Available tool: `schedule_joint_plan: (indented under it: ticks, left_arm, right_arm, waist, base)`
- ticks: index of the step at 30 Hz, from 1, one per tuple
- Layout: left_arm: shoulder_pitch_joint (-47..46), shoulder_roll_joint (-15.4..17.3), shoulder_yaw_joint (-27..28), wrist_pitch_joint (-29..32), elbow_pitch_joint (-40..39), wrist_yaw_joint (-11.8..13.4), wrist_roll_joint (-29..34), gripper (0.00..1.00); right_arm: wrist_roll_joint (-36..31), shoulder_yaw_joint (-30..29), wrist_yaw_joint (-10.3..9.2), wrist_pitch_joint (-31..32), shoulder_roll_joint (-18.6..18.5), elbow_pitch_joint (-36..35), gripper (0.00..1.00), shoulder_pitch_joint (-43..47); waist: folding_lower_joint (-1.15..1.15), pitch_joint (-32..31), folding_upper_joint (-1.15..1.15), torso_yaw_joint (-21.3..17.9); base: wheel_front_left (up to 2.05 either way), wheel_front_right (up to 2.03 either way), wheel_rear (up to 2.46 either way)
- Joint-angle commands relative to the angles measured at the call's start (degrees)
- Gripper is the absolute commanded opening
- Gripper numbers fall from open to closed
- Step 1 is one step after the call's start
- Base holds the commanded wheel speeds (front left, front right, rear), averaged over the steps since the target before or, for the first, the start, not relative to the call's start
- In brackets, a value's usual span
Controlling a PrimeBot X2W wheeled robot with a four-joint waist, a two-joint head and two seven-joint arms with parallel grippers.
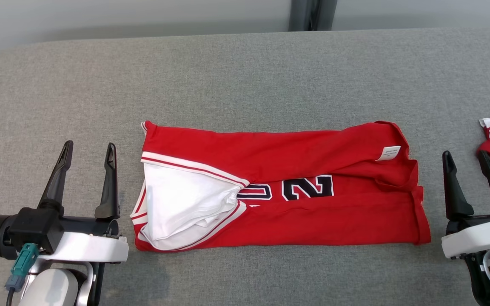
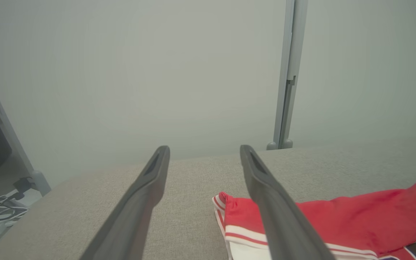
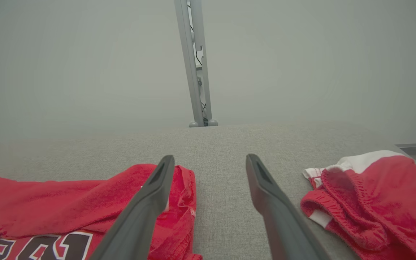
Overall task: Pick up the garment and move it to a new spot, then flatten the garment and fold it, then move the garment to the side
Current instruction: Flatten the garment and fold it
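1. We are seeing the red fabric jersey with white trim and black numbers [image 1: 281, 212] lying folded in a long flat strip mid-way across the grey woven table surface [image 1: 245, 76]. Its white inner panel is showing at the left end, and a small white label [image 1: 388, 153] near the right end.
2. The left gripper [image 1: 89, 146] is sitting just beside the jersey's left end, apart from it. Its fingers are standing wide and holding nothing.
3. In the left wrist view we are seeing the left gripper [image 2: 204, 148] with the jersey [image 2: 356, 220] lying beside its right finger.
4. The right gripper [image 1: 464, 155] is sitting just off the jersey's right end, fingers wide and empty.
5. In the right wrist view the right gripper [image 3: 209, 157] is pointing between the jersey [image 3: 67, 202] and a crumpled red garment with white trim [image 3: 374, 202], which is lying near the table's right edge.
6. A grey metal post [image 1: 311, 15] is standing behind the far edge.
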Motion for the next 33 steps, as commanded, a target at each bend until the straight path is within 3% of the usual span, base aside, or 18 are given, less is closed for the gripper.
schedule_joint_plan:
  ticks: [1,18,19,21,27,33]
  left_arm:
    - [-0.67,0.02,0.07,-0.2,0.05,-0.29,0.5,1.0]
    - [-3.52,-1.17,-2.02,-0.03,0.56,-0.93,0.96,1.0]
    - [-3.66,-1.19,-1.97,-0.04,0.62,-0.94,0.94,1.0]
    - [-3.74,-1.15,-1.87,-0.07,0.78,-0.91,0.95,1.0]
    - [-4.06,-1.43,-1.43,-0.12,1.01,-1.06,0.44,1.0]
    - [-3.6,-1.24,-0.73,-0.14,1.23,-0.87,0.18,1.0]
  right_arm:
    - [0.43,-0.57,0.0,0.34,-0.47,1.43,1.0,-0.91]
    - [7.26,8.61,0.0,-2.69,1.98,23.17,1.0,-9.42]
    - [7.86,9.25,0.0,-2.81,2.14,24.07,0.87,-9.83]
    - [8.96,10.75,0.0,-3.06,2.42,25.74,0.0,-10.25]
    - [11.79,13.13,-0.02,-4.02,0.76,28.05,0.0,-10.7]
    - [12.33,9.41,-0.13,-5.03,-3.84,24.81,0.0,-10.79]
  waist:
    - [0.0,0.18,0.0,0.2]
    - [0.0,4.25,0.0,1.24]
    - [0.0,4.42,0.0,1.21]
    - [0.0,4.68,0.0,1.11]
    - [0.0,5.01,0.0,0.54]
    - [0.0,5.14,0.0,-0.84]
  base:
    - [0.0,0.0,0.0]
    - [0.0,0.0,0.0]
    - [0.0,0.0,0.0]
    - [0.0,0.0,0.0]
    - [0.0,0.0,0.0]
    - [0.0,0.0,0.0]
